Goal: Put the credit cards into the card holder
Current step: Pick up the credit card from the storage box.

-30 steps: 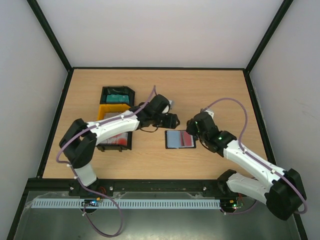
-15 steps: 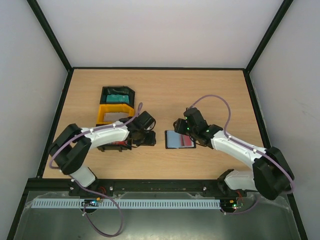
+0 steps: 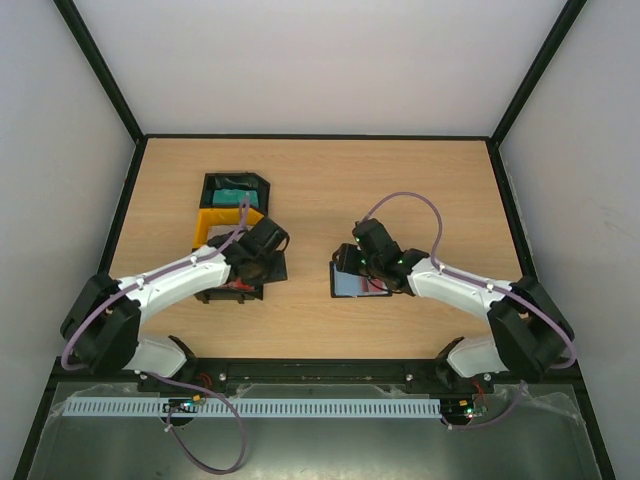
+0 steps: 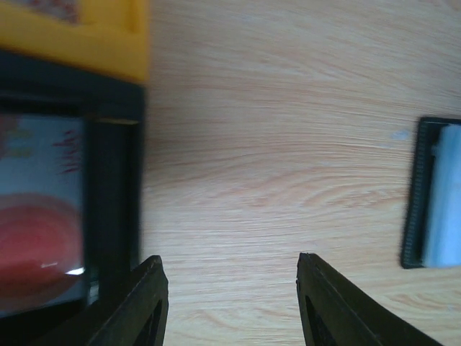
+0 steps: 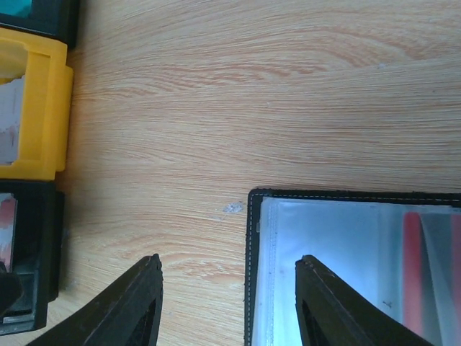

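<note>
Toward the tabletop's (image 4: pixel 274 108) near edge, left of centre, the red-and-white card (image 4: pixel 32 238) lies flat in a black tray (image 4: pixel 115 187). It sits just left of the left gripper (image 4: pixel 230 303), the nearer arm, whose jaws are parted and empty. Its long axis seems to follow the near edge. Mid-table, the right gripper (image 5: pixel 229 303) hovers over the open card holder (image 5: pixel 346 245) — parted, holding nothing, straddling its left rim.

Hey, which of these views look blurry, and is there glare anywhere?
Left wrist: black tray and its red-and-white card are out of focus. Right wrist: sharp, though glare whitens the sleeve of the card holder. Top view: sharp, evenly lit.
</note>
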